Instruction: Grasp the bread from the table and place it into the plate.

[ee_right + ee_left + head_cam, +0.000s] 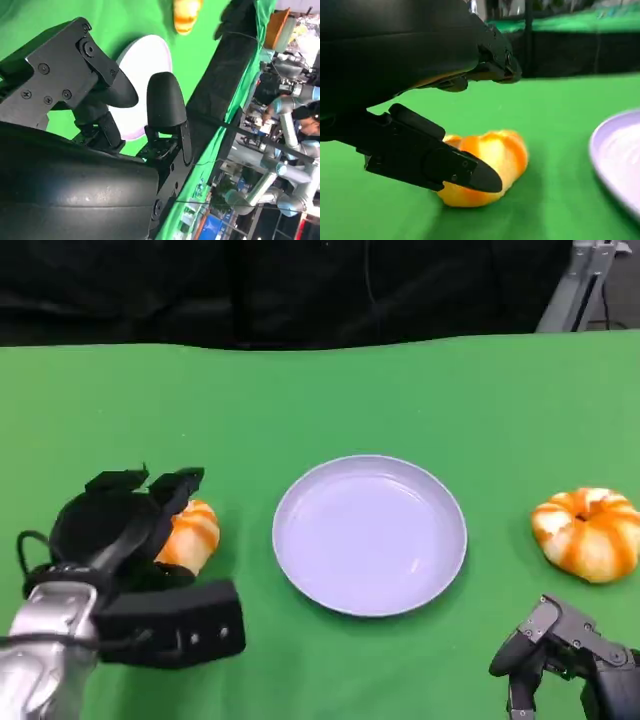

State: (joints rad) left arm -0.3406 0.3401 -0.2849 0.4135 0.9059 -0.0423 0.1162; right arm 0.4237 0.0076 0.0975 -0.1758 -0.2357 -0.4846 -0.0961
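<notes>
Orange-striped bread, lavender plate, green table.

You are looking down on a table covered in plain green cloth, its far edge meeting a dark backdrop. At its centre lies an empty pale lilac plate, round with a raised rim. To the plate's left, near it but apart, lies an orange-and-cream bread, resting directly on the cloth; the left wrist view shows its glazed, ridged side and the plate's rim beside it. To the plate's right lies a second bread of the same kind, well apart from the first.
</notes>
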